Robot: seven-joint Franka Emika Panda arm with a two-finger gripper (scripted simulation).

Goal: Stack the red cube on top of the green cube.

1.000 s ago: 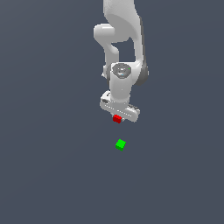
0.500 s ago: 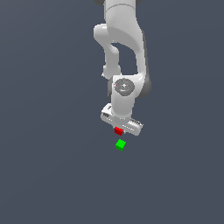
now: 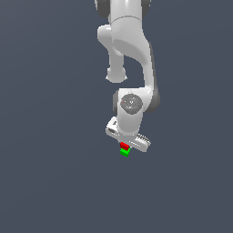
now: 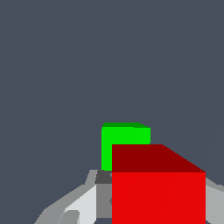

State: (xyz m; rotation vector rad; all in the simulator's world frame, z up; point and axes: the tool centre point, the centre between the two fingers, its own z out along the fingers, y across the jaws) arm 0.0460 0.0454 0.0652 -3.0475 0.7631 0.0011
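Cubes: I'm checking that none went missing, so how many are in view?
2. The red cube sits in the end effector; the green cube is directly beneath it. None appears hidden.

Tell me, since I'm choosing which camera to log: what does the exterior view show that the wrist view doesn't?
Only the exterior view shows most of the white jointed arm reaching down over the plain grey floor. Only the wrist view shows close up the cubes' separate faces and the light grey fingers. Both share the small bright red cube in the claw and the small bright green cube, red above green.
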